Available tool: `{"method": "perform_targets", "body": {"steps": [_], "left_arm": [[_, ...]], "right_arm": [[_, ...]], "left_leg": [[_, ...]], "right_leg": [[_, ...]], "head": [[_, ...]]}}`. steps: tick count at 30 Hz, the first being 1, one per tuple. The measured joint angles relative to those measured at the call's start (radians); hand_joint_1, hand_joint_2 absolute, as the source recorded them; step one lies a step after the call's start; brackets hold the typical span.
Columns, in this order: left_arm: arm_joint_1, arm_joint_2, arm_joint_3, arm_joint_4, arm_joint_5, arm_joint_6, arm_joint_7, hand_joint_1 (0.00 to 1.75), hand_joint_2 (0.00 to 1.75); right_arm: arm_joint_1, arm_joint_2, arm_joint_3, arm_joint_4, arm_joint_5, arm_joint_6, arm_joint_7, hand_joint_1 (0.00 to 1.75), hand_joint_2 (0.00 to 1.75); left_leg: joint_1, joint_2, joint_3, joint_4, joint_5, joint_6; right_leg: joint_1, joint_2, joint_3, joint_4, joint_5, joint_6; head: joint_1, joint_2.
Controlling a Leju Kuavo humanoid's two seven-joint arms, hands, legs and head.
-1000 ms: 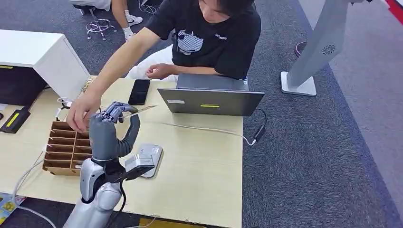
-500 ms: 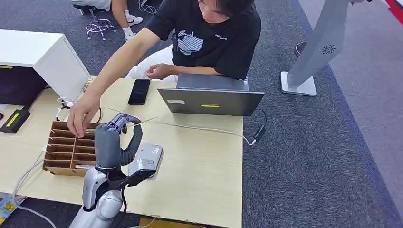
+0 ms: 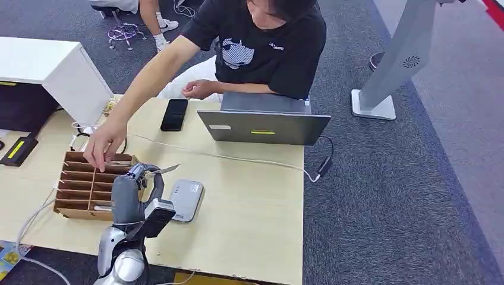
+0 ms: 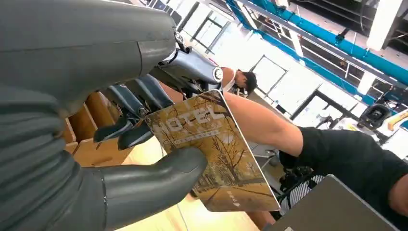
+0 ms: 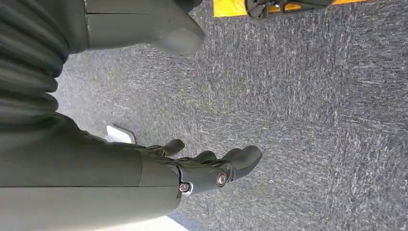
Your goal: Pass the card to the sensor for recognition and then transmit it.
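My left hand (image 3: 138,181) pinches a hotel card (image 3: 161,171) between thumb and fingers, holding it on edge above the table. The card (image 4: 214,154) has a yellow autumn-tree print, and my left hand (image 4: 144,139) grips one of its short ends. The grey card sensor (image 3: 186,199) lies on the table just right of the hand and below the card's free end. My right hand (image 5: 207,166) hangs over grey carpet, fingers apart and holding nothing.
A brown wooden slotted card box (image 3: 83,185) stands left of my hand; a person's hand (image 3: 103,144) reaches into its far edge. The person sits behind a grey laptop (image 3: 264,126). A black phone (image 3: 174,114) and a white cable (image 3: 249,160) lie on the table.
My left hand has dropped lower and drawn back toward me with the card, ending beside the sensor. The person's hand has settled on the box's far edge.
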Motion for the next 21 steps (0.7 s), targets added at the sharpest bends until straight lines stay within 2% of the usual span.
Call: {"method": "perform_targets", "body": {"steps": [15, 21], "left_arm": [[0.045, -0.015, 0.072, 0.018, -0.022, 0.001, -0.015, 1.75, 1.75], [0.052, -0.015, 0.08, 0.018, -0.09, 0.001, 0.008, 1.75, 1.75]], "right_arm": [[0.004, 0.005, 0.0, 0.0, 0.029, -0.008, 0.004, 0.0, 1.75], [0.004, 0.007, 0.0, 0.0, 0.031, -0.007, 0.008, 0.0, 1.75]], "left_leg": [[0.0, 0.0, 0.0, 0.0, 0.0, 0.0], [0.0, 0.0, 0.0, 0.0, 0.0, 0.0]], "right_leg": [[0.0, 0.0, 0.0, 0.0, 0.0, 0.0], [0.0, 0.0, 0.0, 0.0, 0.0, 0.0]], "head": [[0.0, 0.0], [0.0, 0.0]]}}
